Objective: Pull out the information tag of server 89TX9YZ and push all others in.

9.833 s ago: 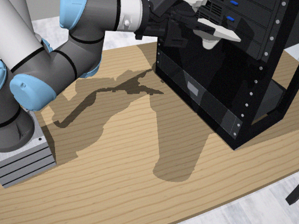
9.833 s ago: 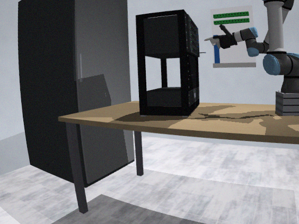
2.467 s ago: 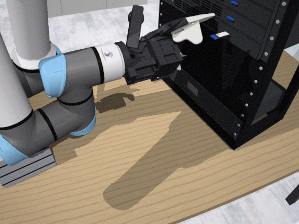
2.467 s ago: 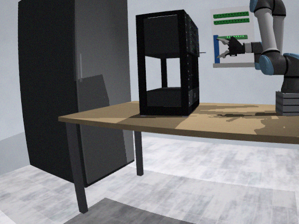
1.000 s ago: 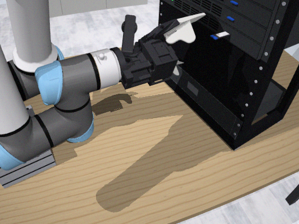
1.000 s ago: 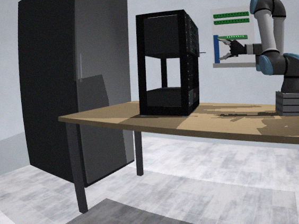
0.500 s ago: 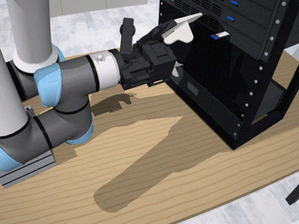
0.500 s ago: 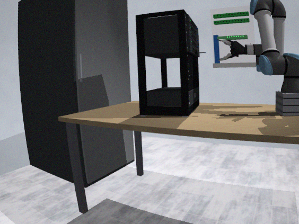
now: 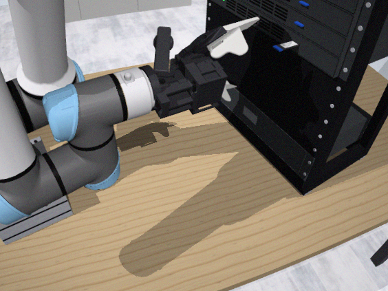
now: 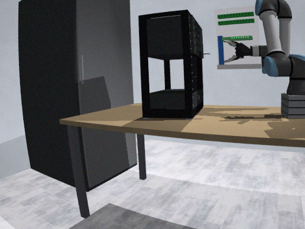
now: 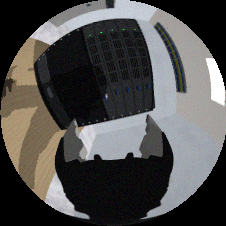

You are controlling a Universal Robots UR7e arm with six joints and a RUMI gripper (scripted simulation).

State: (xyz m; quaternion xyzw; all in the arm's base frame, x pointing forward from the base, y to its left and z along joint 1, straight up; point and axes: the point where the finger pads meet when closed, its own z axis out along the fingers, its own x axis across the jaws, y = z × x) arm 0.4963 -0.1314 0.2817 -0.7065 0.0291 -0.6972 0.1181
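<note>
The black rack (image 9: 321, 166) (image 10: 144, 65) (image 11: 65, 75) stands on the wooden table (image 9: 206, 221) (image 10: 230, 128). Several servers fill its top part, each with a blue-tipped information tag. One tag (image 9: 287, 45) (image 10: 206, 53) (image 11: 107, 95), on the lowest server, sticks out and shows a white label; its print is too small to read. The tags above it (image 9: 299, 24) (image 9: 303, 3) sit pushed in. My gripper (image 9: 237, 66) (image 10: 225, 51) (image 11: 111, 117) is open and empty. It hangs in front of the rack's face, to the left of the pulled-out tag and apart from it.
A tall black cabinet (image 10: 73, 87) stands behind the table's far end. A wall board (image 10: 238, 65) with green strips hangs behind my arm. My arm's grey base block (image 9: 34, 221) (image 10: 293, 107) sits on the table at the near left.
</note>
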